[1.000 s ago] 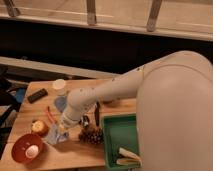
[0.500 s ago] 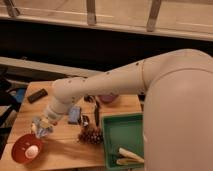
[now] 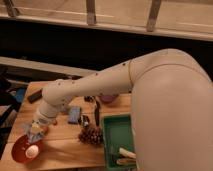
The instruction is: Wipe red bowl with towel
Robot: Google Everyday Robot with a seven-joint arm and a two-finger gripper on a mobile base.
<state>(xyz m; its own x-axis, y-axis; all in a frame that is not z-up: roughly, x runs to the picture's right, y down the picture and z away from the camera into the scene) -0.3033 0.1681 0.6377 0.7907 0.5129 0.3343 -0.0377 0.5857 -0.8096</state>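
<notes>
The red bowl sits at the table's front left corner with a small white rounded object inside it. My gripper hangs at the bowl's upper right rim, at the end of the white arm that reaches in from the right. It is shut on the towel, a crumpled pale grey-blue cloth that bunches under the gripper and touches or nearly touches the bowl's rim. The towel covers the fingertips.
A small blue block lies mid-table, with a pine cone in front of it. A green tray holding pale items stands at the front right. A purple bowl peeks from under the arm. A black flat object lies at the back left.
The arm has swung left and risen, carrying the towel from just right of the red bowl to its rim.
</notes>
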